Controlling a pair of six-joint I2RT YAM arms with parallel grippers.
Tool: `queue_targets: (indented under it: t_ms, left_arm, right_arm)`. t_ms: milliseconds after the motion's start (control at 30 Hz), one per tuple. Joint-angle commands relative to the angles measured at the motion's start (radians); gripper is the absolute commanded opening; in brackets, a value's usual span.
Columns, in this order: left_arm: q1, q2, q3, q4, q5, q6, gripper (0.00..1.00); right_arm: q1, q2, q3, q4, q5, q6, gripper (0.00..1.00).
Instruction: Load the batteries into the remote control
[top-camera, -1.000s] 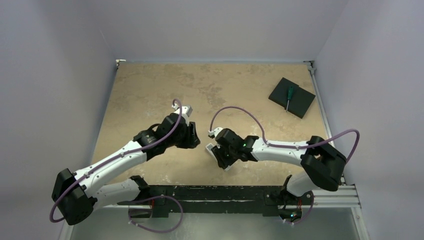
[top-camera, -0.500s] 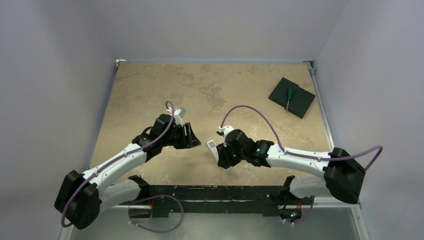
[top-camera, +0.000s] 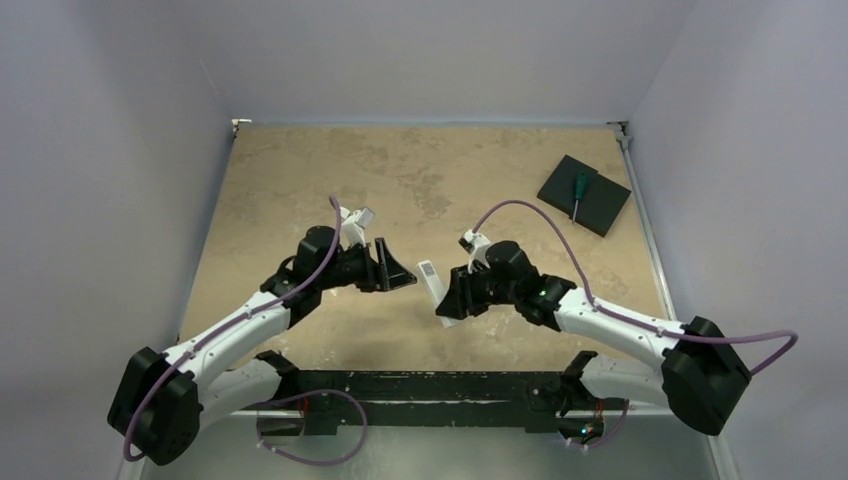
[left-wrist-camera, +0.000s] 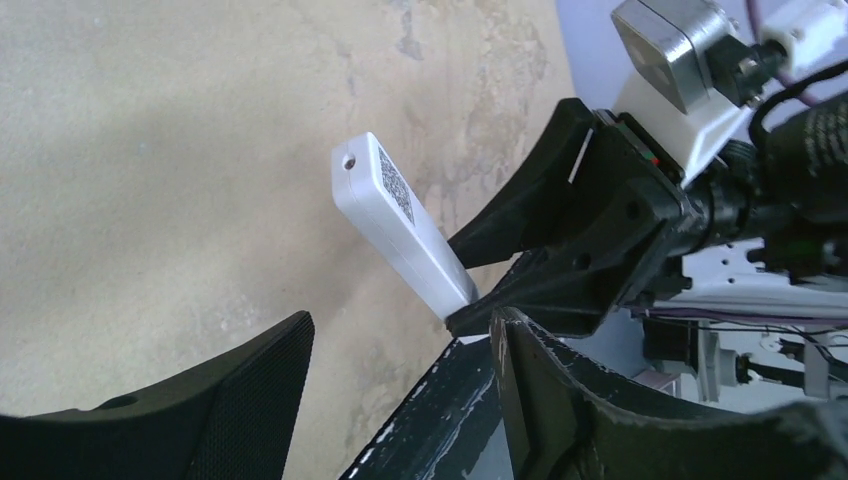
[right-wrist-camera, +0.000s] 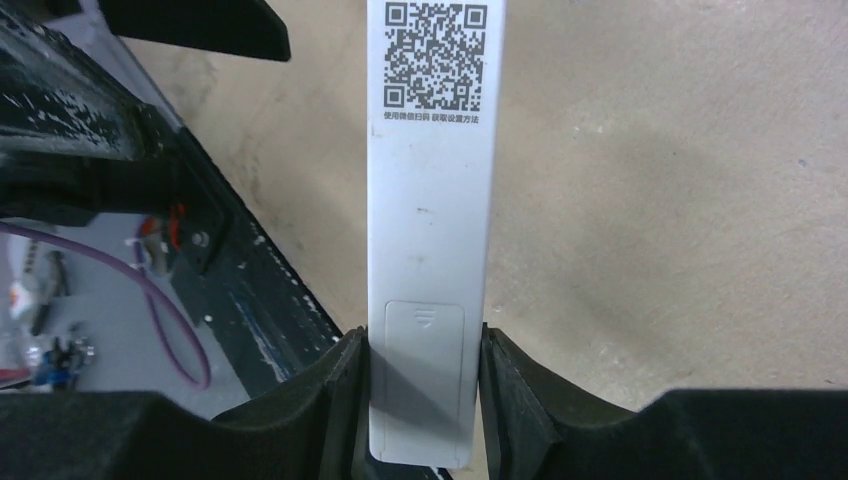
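remote control clamped in the right claw, mid-table
my left gripper stands with fingers apart, gripping nothing, just left of the remote control; my right gripper pinches its battery-cover end, qr-label side toward the wrist camera.
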Motion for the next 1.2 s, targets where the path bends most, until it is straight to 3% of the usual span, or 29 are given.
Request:
queue_targets:
  t_ms: [0, 233, 600, 800, 1167]
  left_arm:
    - [0.013, 0.006, -0.029, 0.157, 0.104, -0.049, 0.68]
    - [0.026, 0.026, -0.046, 0.257, 0.172, -0.092, 0.74]
    - [0.031, 0.051, -0.111, 0.463, 0.232, -0.215, 0.74]
    - [0.031, 0.076, -0.122, 0.556, 0.244, -0.267, 0.73]
    - [0.031, 0.129, -0.144, 0.719, 0.253, -0.364, 0.72]
  right_arm:
    - [-0.074, -0.035, -0.026, 0.163, -0.209, 0.046, 0.14]
    - [-0.158, -0.038, -0.095, 0.376, -0.433, 0.147, 0.13]
    - [-0.225, 0.028, -0.26, 0.953, -0.645, 0.487, 0.13]
    - [-0.224, 0.105, -0.315, 1.283, -0.672, 0.676, 0.13]
    - [-0.224, 0.28, -0.352, 1.703, -0.658, 0.93, 0.12]
